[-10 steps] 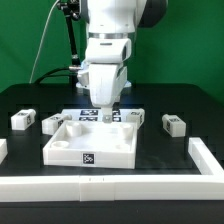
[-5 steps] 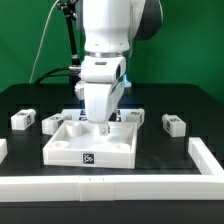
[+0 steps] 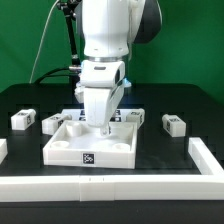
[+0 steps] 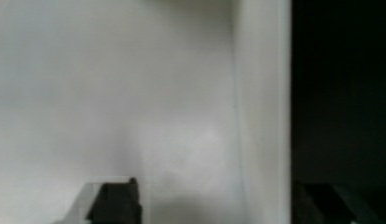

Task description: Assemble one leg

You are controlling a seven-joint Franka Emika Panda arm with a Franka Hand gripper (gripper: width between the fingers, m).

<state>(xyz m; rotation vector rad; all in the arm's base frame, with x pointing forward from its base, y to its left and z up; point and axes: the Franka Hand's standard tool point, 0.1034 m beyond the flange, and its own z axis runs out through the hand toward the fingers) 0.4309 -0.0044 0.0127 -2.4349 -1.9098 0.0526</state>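
Observation:
Four small white legs with tags lie on the black table: two at the exterior view's left (image 3: 21, 120) (image 3: 51, 124) and two at its right (image 3: 173, 124). The large white tray-like part (image 3: 70, 150) sits in the middle. My gripper (image 3: 104, 127) is low over the tray's back part, and its tips are hard to make out there. In the wrist view the gripper (image 4: 222, 203) is open; its dark fingertips (image 4: 115, 203) stand wide apart over a blurred white surface (image 4: 119, 100) with a raised white edge between them. It holds nothing.
The marker board (image 3: 135, 117) lies just behind the tray, partly hidden by the arm. A white rail runs along the table's front (image 3: 110, 185) and up the exterior view's right side (image 3: 205, 155). A black post and cables stand at the back left.
The arm has come down and shifted a little to the exterior view's left, bringing the gripper down onto the tray's back part. The legs and tray have not moved.

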